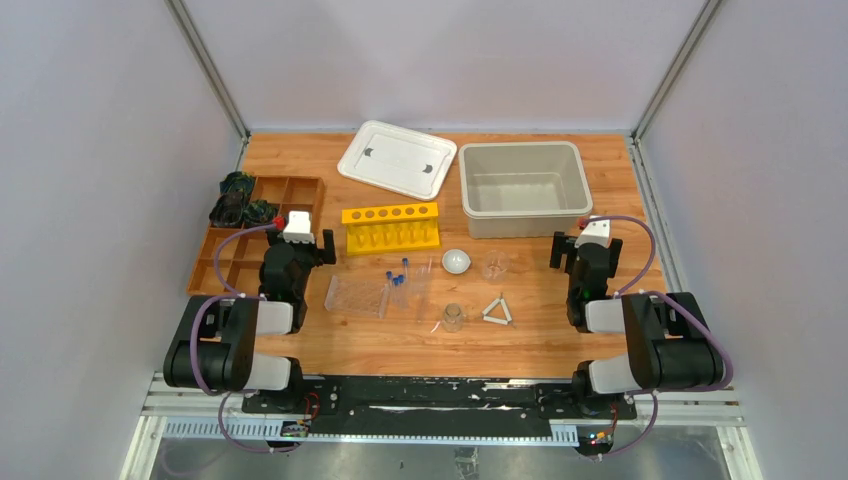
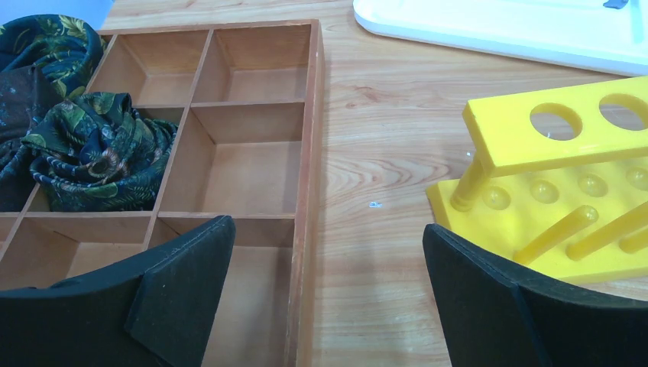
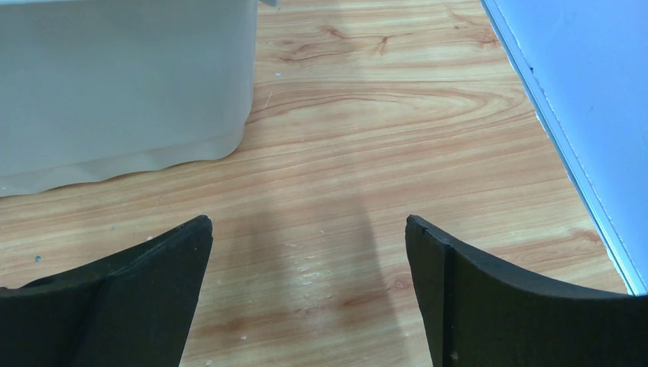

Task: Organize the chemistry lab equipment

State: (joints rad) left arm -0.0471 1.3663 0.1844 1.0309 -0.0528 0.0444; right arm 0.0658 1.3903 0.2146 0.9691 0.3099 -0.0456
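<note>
Lying on the wooden table (image 1: pixel 545 335) are seen small clear blue-capped tubes (image 1: pixel 397 276), a clear plastic rack (image 1: pixel 356 296), small clear glass beakers (image 1: pixel 493 265), a small white bowl, a small white triangle (image 1: pixel 497 311); left gripper (image 2: pixel 328 238) and right gripper (image 3: pixel 309 226) are held spread, empty.

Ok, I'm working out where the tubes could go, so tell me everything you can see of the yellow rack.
The yellow rack looks like glossy moulded plastic: a top plate with a row of round holes, raised on posts over a base with shallow dimples and a row of pegs. It stands upright on the wooden table, every hole empty, just in front of the white lid. Nothing else seems to touch it.
</note>
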